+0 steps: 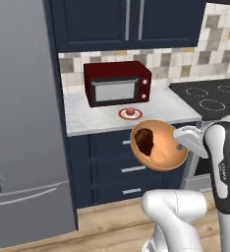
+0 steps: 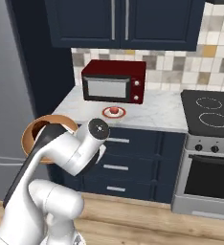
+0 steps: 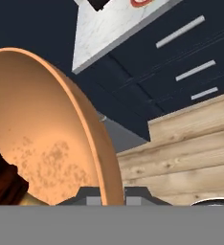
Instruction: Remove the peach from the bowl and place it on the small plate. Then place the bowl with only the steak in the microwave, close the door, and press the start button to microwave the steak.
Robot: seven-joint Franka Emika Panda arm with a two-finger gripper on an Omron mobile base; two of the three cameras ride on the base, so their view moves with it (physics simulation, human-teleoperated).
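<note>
Two fingers of the gripper (image 1: 182, 146) clamp the rim of the orange bowl (image 1: 158, 146), held tilted in the air in front of the dark drawers (image 2: 117, 167), below the counter's front edge. Inside it lies the dark steak (image 1: 145, 141). On the counter (image 1: 87, 113), near the front edge, the peach (image 1: 130, 111) sits on the small plate (image 1: 122, 115), just before the red microwave (image 1: 117, 82), whose door is shut.
</note>
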